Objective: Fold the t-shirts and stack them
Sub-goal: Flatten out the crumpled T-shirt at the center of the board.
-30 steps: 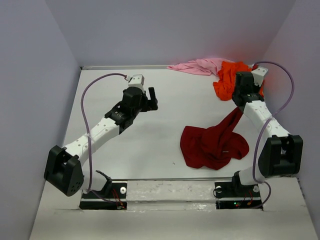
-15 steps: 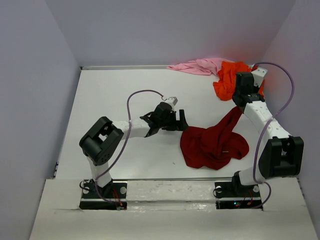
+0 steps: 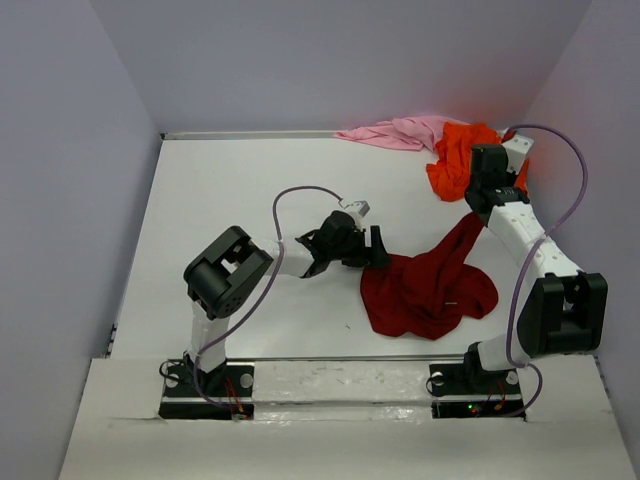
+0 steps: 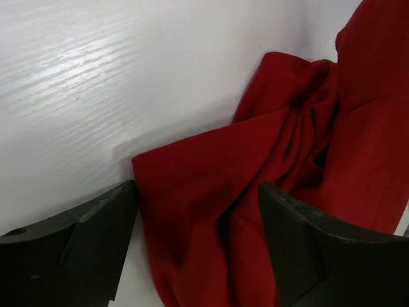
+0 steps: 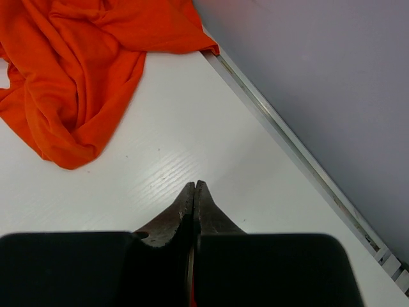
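The dark red t-shirt (image 3: 425, 285) lies crumpled right of the table's middle, with one end drawn up to my right gripper (image 3: 480, 207). That gripper (image 5: 194, 185) is shut, and a sliver of red cloth shows between its fingers. My left gripper (image 3: 378, 250) is open at the shirt's left edge. In the left wrist view its jaws (image 4: 198, 188) straddle a fold of the dark red cloth (image 4: 255, 192). The orange t-shirt (image 3: 455, 160) lies bunched at the back right and also shows in the right wrist view (image 5: 77, 77). The pale pink t-shirt (image 3: 400, 130) lies beside it along the back wall.
The white table (image 3: 230, 200) is walled at the back and on both sides. A metal strip (image 5: 287, 141) runs along the right wall close to my right gripper. The arm bases sit on a rail (image 3: 340, 385) at the near edge.
My left arm has swung from the back left across to the dark red t-shirt's left edge, its open jaws now over the cloth. The right arm and the shirts have hardly moved.
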Motion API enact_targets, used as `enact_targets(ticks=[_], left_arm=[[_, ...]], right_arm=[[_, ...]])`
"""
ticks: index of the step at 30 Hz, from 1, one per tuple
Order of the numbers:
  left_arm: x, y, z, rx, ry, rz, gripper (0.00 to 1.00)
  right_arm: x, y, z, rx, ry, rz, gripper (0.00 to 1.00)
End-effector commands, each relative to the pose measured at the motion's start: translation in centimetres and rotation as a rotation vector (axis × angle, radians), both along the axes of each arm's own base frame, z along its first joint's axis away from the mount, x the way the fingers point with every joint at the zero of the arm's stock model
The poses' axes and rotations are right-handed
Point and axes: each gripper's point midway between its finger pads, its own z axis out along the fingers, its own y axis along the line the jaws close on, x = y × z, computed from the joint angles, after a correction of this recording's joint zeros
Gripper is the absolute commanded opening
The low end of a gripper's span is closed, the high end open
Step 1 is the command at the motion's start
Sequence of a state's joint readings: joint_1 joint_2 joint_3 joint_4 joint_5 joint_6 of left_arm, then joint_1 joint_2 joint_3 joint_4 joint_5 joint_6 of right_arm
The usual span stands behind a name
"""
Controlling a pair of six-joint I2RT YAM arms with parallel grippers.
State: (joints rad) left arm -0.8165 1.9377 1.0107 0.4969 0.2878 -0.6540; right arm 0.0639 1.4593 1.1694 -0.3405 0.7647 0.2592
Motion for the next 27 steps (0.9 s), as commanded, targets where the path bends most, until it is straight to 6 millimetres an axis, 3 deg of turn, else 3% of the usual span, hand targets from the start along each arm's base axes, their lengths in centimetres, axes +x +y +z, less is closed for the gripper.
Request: enact_targets(ticks=[1,3,4,5,10,11,12,13,14,16,17,18,20,23,25,27], left_arm=[[-0.7,-1.8,0.8,-0.033,-0.009,-0.051,0.83],[-0.6,-1.8,0.5,-0.029,-0.007,-0.052,0.69],[-0.5,-1.9,0.5,-0.023,-0.021,-0.060,0.23],[-0.3,-1.8,0.5,-0.014,-0.026,-0.052,0.00],[2.0,0.6,1.7,0.129,-0.122,0.033,0.00],[2.9,1.6,3.8,0.160,-0.193,0.047,0.00],[3.1,2.9,4.2,0.222,-0.204,0.063,0.00],[5.1,4.2,6.5,0.270,-0.273,0.145,0.00],[5.8,5.3,9.8,0.274,-0.336,0.184,0.00],[7.4,8.8,12.8,0.356,-0.397,0.246,0.00],[8.9,11.3,17.2,0.339,-0.458,0.330,0.00],[9.0,12.9,18.7,0.355,-0.474,0.351,0.00],[9.4,16.1,24.2,0.345,-0.579,0.411,0.00],[9.9,20.9,28.3,0.373,-0.677,0.515,0.00],[9.7,22.8,29.6,0.410,-0.707,0.562,0.00],[9.2,23.3,30.3,0.428,-0.721,0.556,0.00]], right_arm=[[0.4,0.1,2.0,0.014,-0.073,-0.005,0.00],[0.4,0.1,2.0,0.017,-0.073,-0.001,0.00],[0.4,0.2,1.9,0.018,-0.070,0.002,0.00],[0.4,0.2,1.8,0.021,-0.070,0.005,0.00],[0.6,1.2,1.9,0.044,-0.076,0.051,0.00],[0.7,1.5,1.8,0.052,-0.073,0.071,0.00],[0.9,2.2,2.0,0.060,-0.075,0.096,0.00],[1.1,2.9,2.0,0.072,-0.078,0.125,0.00],[1.4,3.4,1.8,0.087,-0.074,0.149,0.00],[1.6,4.2,1.8,0.100,-0.072,0.177,0.00],[1.8,5.0,1.7,0.111,-0.067,0.205,0.00],[1.8,5.1,1.8,0.114,-0.068,0.209,0.00],[2.0,6.3,2.5,0.130,-0.081,0.254,0.00],[2.4,8.0,3.6,0.149,-0.104,0.318,0.00],[2.6,8.7,4.2,0.153,-0.113,0.350,0.00],[2.8,10.1,5.3,0.175,-0.134,0.417,0.00]])
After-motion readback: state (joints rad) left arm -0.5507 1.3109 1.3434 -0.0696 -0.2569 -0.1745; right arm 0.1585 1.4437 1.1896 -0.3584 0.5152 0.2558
